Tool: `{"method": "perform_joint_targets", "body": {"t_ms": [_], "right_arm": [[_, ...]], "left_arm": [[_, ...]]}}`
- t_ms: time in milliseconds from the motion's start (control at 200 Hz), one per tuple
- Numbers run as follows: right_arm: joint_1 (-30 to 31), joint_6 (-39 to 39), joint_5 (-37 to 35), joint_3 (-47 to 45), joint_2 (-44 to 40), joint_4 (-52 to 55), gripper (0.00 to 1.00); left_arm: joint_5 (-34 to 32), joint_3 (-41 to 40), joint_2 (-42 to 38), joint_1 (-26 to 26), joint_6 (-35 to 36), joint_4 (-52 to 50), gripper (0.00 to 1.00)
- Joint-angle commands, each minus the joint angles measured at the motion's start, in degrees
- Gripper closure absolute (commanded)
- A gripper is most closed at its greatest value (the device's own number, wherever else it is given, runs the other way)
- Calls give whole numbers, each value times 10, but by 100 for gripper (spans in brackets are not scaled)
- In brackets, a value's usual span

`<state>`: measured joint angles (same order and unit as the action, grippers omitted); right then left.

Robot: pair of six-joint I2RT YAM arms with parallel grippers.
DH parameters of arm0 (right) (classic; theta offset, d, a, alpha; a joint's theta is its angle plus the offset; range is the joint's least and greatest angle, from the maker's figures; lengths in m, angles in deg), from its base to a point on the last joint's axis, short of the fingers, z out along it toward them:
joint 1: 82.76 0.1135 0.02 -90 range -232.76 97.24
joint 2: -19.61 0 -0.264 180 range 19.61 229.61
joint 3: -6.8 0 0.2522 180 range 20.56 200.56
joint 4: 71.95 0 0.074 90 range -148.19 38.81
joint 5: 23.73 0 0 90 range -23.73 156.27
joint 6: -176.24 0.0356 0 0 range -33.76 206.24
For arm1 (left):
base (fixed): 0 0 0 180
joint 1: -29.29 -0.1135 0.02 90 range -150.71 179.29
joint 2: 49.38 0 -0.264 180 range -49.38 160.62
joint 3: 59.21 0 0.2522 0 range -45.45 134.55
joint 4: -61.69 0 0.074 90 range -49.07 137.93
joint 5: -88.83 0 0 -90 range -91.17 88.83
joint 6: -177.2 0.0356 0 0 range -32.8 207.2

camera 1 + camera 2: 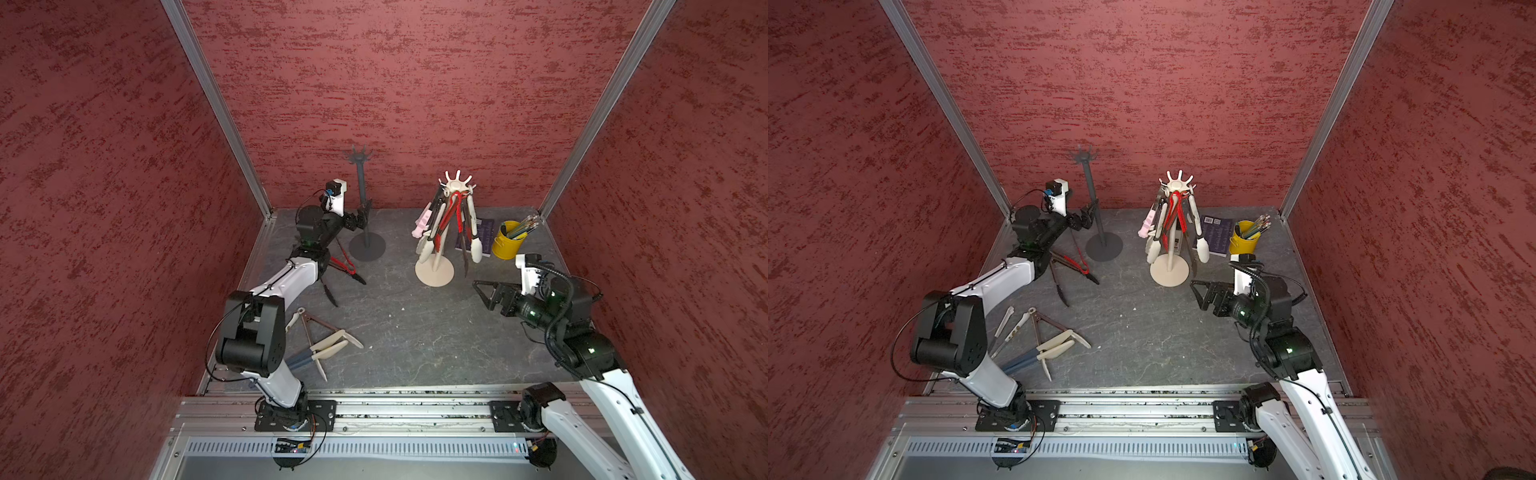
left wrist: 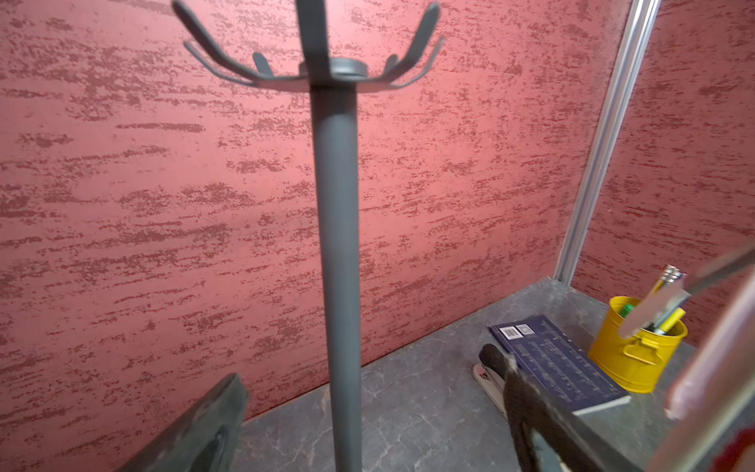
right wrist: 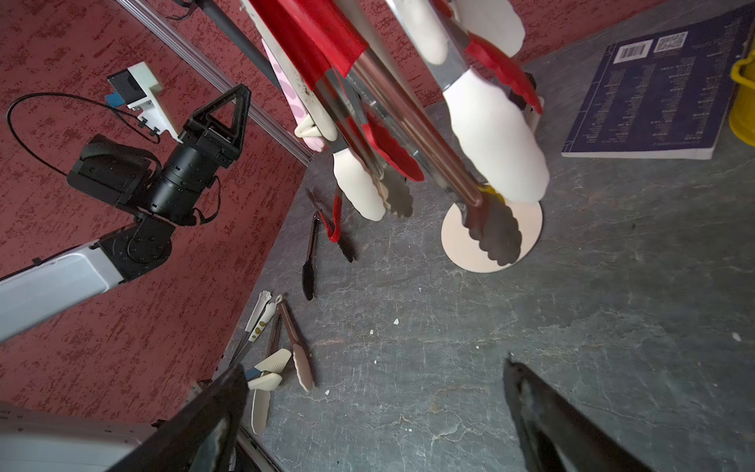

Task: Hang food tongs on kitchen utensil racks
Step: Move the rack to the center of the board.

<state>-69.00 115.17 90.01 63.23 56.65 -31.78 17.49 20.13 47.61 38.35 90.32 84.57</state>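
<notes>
- Your left gripper (image 1: 363, 216) is at the dark rack (image 1: 360, 183), which stands by the back edge of the tabletop (image 1: 415, 324), toward the back left corner.
- Its jaws are spread wide. In the wrist view the pole rises between the two fingers, and neither finger visibly touches it.
- Your right gripper (image 1: 480, 289) hovers high above the tabletop, in front of the cream rack (image 1: 440, 276) on the side toward the right edge. Its jaws are spread too, with only bare tabletop between them.
- The cream rack stands near the back edge, right of the middle. Hung tongs (image 1: 476, 249) dangle from its crown, tips down, crowded close around the pole: red, cream, pink and dark ones.
- Red tongs (image 1: 345, 266) and black tongs (image 1: 329, 293) lie flat by the left edge, just beside your left arm.
- Nearer the front left corner, brown tongs (image 1: 320, 322), cream tongs (image 1: 332, 344) and blue tongs (image 1: 299, 359) lie overlapping, partly hidden under that arm.
- A cup (image 1: 505, 247) of pencils sits near the back right corner, with a book (image 1: 1219, 237) between it and the cream rack.
</notes>
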Motion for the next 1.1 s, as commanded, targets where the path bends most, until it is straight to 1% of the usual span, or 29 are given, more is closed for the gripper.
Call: {"method": "perform_joint_targets", "body": {"t_ms": [0, 95, 266, 321, 441, 556, 827, 1092], "right_arm": [[-2, 8, -15, 7, -8, -7, 1], [-2, 8, -16, 14, -9, -1, 1], [-2, 6, -16, 25, -11, 14, 1], [-2, 5, -18, 29, -12, 18, 1], [-2, 4, -20, 38, -13, 24, 1], [-2, 3, -20, 43, -12, 25, 1], [-2, 0, -16, 62, 2, 24, 1], [-2, -5, -14, 77, 12, 23, 1]], "left_arm": [[-17, 38, 30, 0, 9, 19, 0], [-17, 68, 56, 1, 5, 18, 3], [-2, 110, 95, 3, -3, 12, 22], [-4, 118, 104, 3, -5, 12, 26], [0, 129, 117, 4, -7, 13, 33], [-5, 135, 125, 4, -8, 14, 34], [4, 154, 145, 6, -16, 14, 48], [17, 154, 156, 7, -25, 21, 61]]}}
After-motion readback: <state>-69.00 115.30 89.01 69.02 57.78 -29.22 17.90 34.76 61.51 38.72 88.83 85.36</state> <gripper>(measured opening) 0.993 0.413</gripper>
